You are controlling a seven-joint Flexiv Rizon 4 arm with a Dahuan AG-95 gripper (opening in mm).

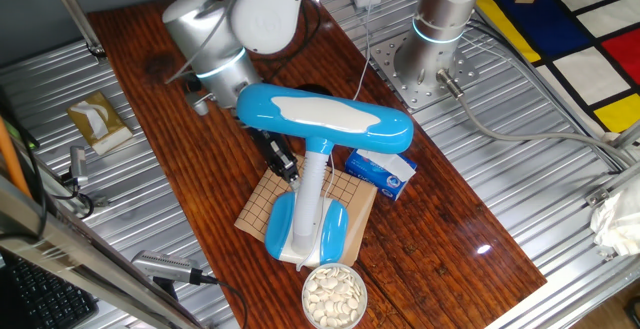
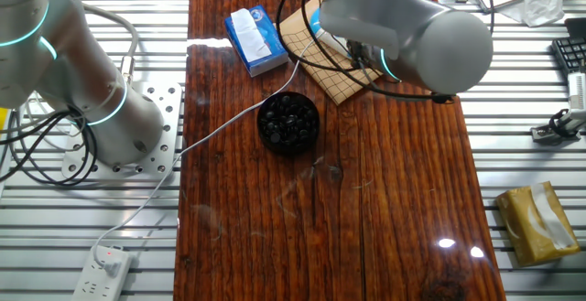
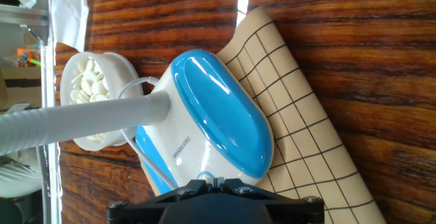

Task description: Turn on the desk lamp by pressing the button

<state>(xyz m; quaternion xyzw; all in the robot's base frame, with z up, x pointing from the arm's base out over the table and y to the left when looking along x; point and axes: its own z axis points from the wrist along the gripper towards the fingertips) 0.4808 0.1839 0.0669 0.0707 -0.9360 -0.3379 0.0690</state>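
Note:
The desk lamp has a long sky-blue head with a white panel point(image 1: 325, 119), a white stem point(image 1: 315, 184) and a blue-and-white base point(image 1: 305, 231). In the hand view the base point(image 3: 218, 115) fills the middle and the stem point(image 3: 88, 122) runs off to the left. My gripper point(image 3: 216, 181) is at the bottom edge, its fingertips together, right at the end of the base beside a small ring-shaped button point(image 3: 206, 177). In one fixed view the black gripper point(image 1: 281, 159) is under the lamp head, left of the stem. In the other fixed view the arm point(image 2: 412, 26) hides the lamp.
The lamp stands on a gridded tan board point(image 1: 258, 204) point(image 3: 300, 135). A bowl of white stones point(image 1: 334, 294) is by the base. A small blue-and-white box point(image 1: 382, 169) lies right of the stem. A black bowl of dark stones point(image 2: 288, 121) sits mid-table.

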